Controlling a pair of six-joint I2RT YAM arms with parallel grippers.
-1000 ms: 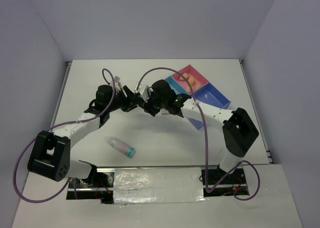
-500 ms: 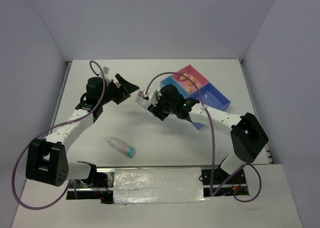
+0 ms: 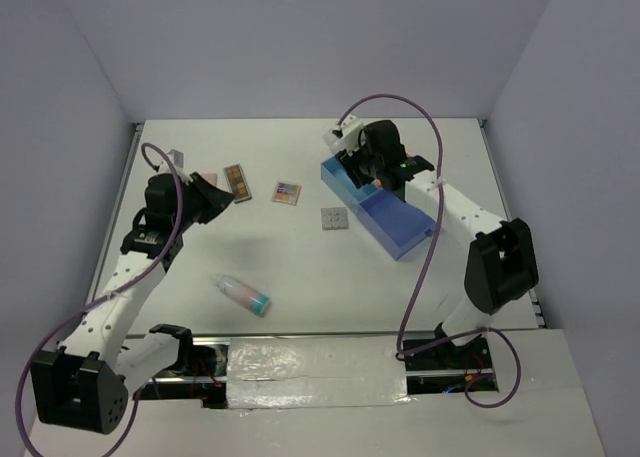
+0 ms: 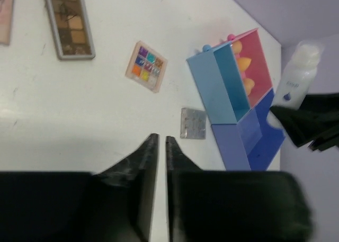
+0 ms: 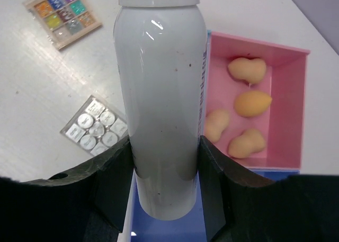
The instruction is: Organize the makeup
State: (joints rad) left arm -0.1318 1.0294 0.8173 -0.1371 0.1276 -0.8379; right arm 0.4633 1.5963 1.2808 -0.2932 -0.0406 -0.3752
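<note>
My right gripper (image 5: 165,152) is shut on the white bottle (image 5: 161,93), holding it over the blue compartment of the tray (image 5: 288,51). Several tan sponges (image 5: 249,101) lie in the tray's pink compartment. On the table lie the brown palette (image 4: 69,22), the multicoloured palette (image 4: 145,66), the grey palette (image 4: 193,124) and, at the view's edge, the peach palette (image 4: 5,14). My left gripper (image 4: 161,141) hangs above bare table at the left, jaws together and empty. The teal-capped tube (image 3: 243,294) lies near the front, apart from both grippers.
The pink-and-blue tray (image 3: 400,227) sits at the back right, partly covered by my right arm. Purple cables loop over both arms. White walls close the table on three sides, and a taped strip runs along the near edge.
The two grippers parted from the middle. My left arm pulled back to the left, jaws closing. My right arm carried the bottle back right over the tray, uncovering the palettes.
</note>
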